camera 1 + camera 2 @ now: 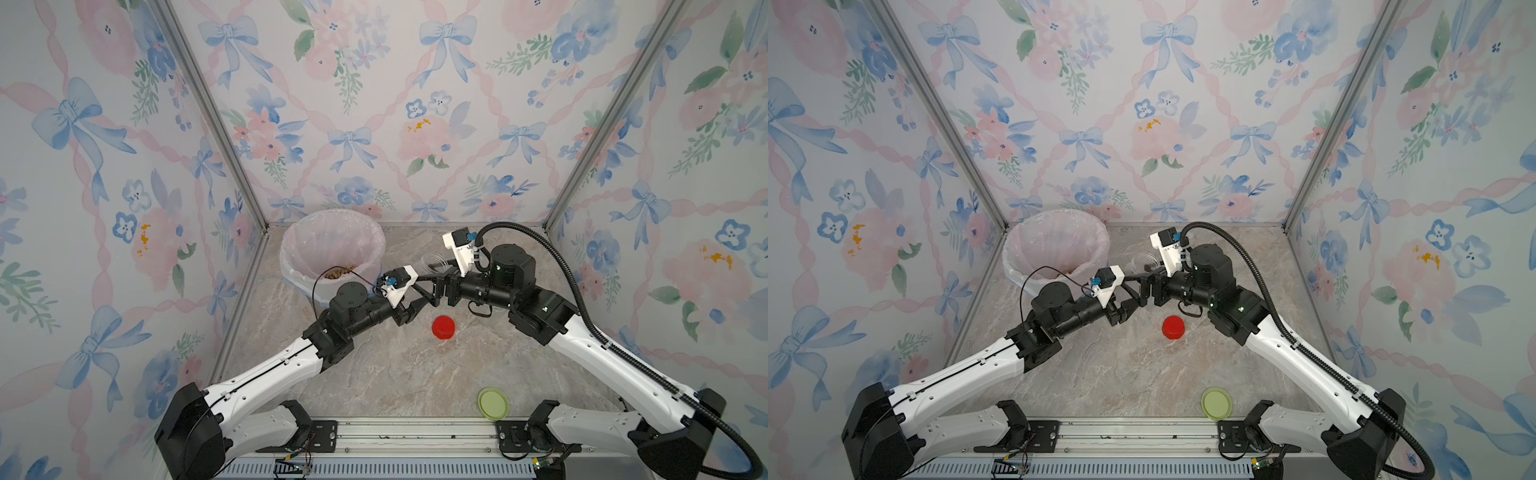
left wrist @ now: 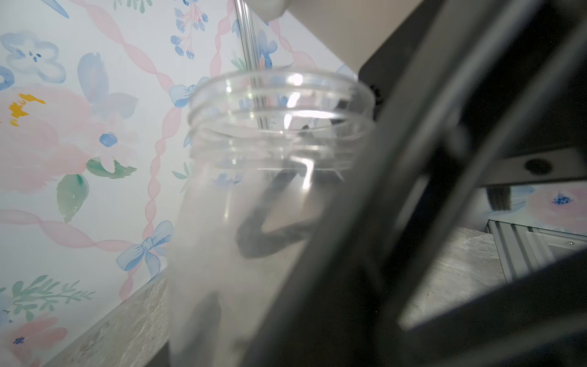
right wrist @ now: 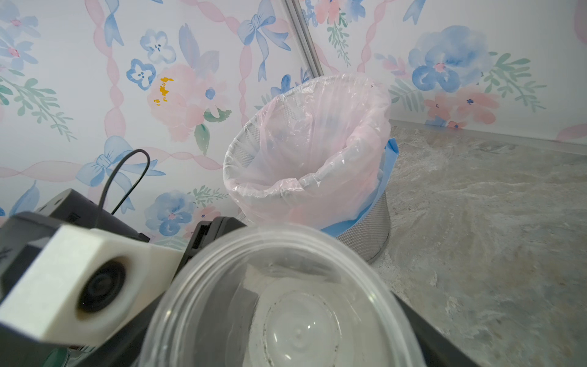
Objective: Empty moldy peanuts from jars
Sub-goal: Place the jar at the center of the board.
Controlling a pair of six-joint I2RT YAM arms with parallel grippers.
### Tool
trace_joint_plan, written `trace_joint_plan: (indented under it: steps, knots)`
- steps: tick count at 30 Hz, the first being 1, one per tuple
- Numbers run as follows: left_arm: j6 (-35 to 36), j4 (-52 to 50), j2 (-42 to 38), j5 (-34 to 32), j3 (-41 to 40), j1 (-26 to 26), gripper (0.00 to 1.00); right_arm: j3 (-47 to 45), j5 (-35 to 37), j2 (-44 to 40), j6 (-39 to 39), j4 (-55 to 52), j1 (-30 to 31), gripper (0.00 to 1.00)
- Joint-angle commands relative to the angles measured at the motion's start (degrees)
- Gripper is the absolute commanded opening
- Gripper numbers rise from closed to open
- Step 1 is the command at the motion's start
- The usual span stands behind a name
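Jar (image 3: 279, 295), empty, sits between jaws of right pincer (image 1: 424, 284) near the bin (image 3: 232, 159); gripped or loose, can't tell. Left pincer (image 1: 417, 306) closed tight, just beside.

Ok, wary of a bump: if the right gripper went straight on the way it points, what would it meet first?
The clear jar, sitting between the fingers of the right gripper. Past it probably the left gripper, then the bin; depth unclear.

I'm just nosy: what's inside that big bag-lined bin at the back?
Light-brown peanuts lie at the bottom of the bin; its near wall hides the rest of the bottom.
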Motion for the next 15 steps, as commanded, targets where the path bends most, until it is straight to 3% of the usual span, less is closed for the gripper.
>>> trace_joint_plan:
  steps: [1, 10, 15]
  knots:
    - [-0.51, 1.80, -0.01, -0.64, 0.31, -0.25, 0.03, 1.03, 1.42, 0.93, -0.96, 0.22, 0.79, 1.00]
    - [-0.81, 2.02, 1.43, 0.74, 0.46, -0.25, 0.03, 0.28, 2.64, 2.06, -0.61, 0.92, 1.39, 0.92]
    - [-1.10, 2.28, 2.02, 1.13, 0.66, -0.42, 0.10, 0.15, 4.46, 3.04, -1.12, -0.14, 1.75, 0.77]
